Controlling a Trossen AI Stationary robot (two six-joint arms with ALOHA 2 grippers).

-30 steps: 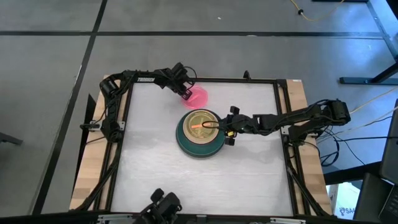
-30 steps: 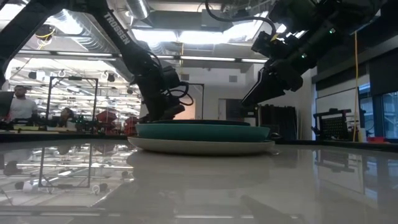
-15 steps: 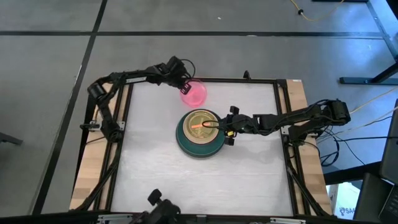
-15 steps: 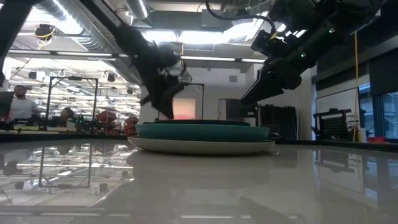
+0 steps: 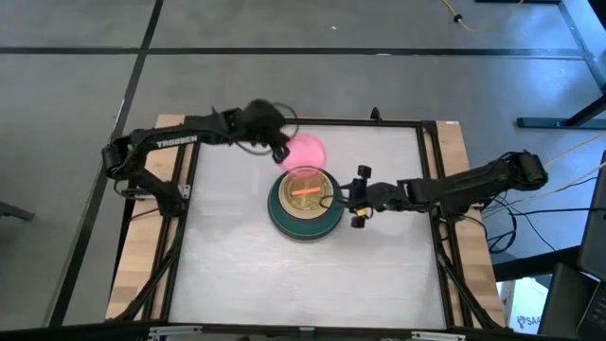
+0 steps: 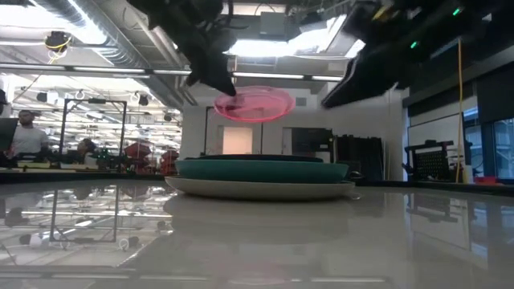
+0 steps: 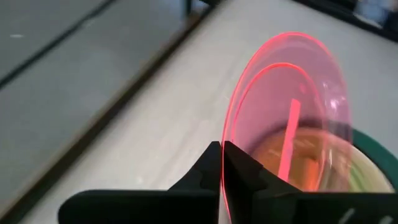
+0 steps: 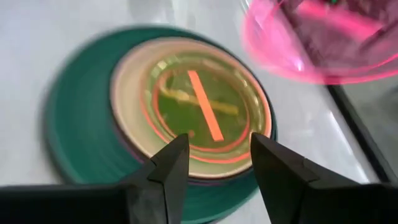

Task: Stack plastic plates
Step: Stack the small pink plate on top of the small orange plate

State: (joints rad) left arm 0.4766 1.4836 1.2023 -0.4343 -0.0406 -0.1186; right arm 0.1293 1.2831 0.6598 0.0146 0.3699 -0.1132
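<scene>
White glossy table [image 5: 237, 265], plate stack [image 5: 301, 201] at centre. Small translucent pink plastic plate [image 5: 305, 152] pinched at rim by left gripper [image 7: 222, 163], carried in air beside stack. Right gripper [image 8: 214, 158] spread apart, empty, near stack edge. Risk: thin edge grip, plate could be tilted, slipped, or dropped off-centre.

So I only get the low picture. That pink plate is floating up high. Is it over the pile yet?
Observer: Not quite. In the high view the pink plate is beside the pile's far edge, only overlapping its rim.
Operator: Who's holding it?
Observer: The left pincer, shut on the plate's rim.
Operator: What's on top of the pile? I just see edges.
Observer: An orange-rimmed see-through plate, with yellowish green showing through it, above the dark green plate.
Operator: And the other pincer?
Observer: The right pincer is open, just off the pile's right side.
</scene>
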